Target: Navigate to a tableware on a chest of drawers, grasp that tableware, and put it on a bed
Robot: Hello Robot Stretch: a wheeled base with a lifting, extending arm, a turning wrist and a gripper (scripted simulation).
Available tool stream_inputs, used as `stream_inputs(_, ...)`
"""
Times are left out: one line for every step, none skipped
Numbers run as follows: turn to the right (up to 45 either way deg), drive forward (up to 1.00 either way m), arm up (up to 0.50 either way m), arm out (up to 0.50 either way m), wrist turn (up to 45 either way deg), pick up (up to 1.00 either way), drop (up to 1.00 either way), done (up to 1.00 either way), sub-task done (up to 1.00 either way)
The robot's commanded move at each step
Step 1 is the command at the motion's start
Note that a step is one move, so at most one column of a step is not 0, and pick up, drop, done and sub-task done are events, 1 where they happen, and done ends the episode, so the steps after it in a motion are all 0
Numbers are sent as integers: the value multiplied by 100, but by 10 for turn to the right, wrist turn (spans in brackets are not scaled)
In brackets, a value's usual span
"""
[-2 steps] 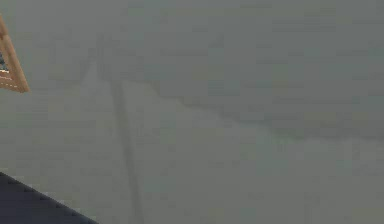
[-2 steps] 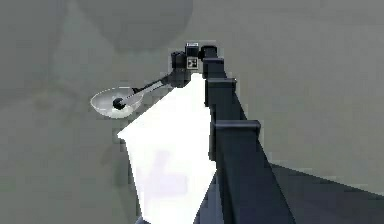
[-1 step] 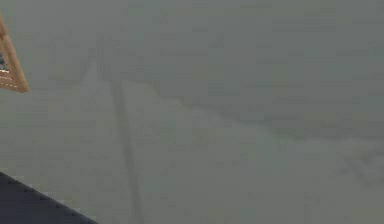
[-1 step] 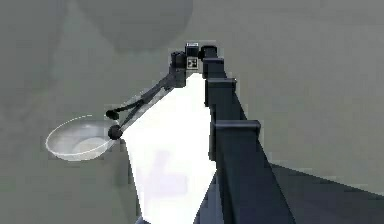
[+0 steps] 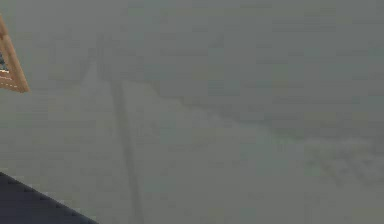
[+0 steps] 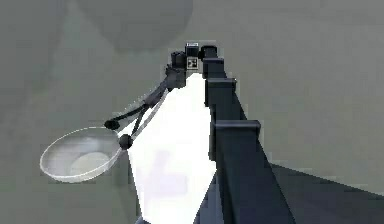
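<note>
Lower left of the arm side view: the gripper (image 6: 118, 133) held a glassy shallow bowl (image 6: 80, 157) clear of any surface, probably so it could be carried to a bed.

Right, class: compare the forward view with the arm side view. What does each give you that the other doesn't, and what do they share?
Forward view: an orange, wooden-looking frame at the left edge.

Arm side view: the dark square-barred arm reaching out, with the claw at its far end holding a clear round glass dish that hangs free of any surface.

Shared: a plain grey wall as the backdrop.
</note>
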Motion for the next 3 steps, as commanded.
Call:
stream_inputs(0, 0, 0, -44, 0, 0, 0, 0, 0)
stream_inputs(-450, 0, 0, 0, 0, 0, 0, 0, 0)
stream_inputs(-450, 0, 0, 0, 0, 0, 0, 0, 0)
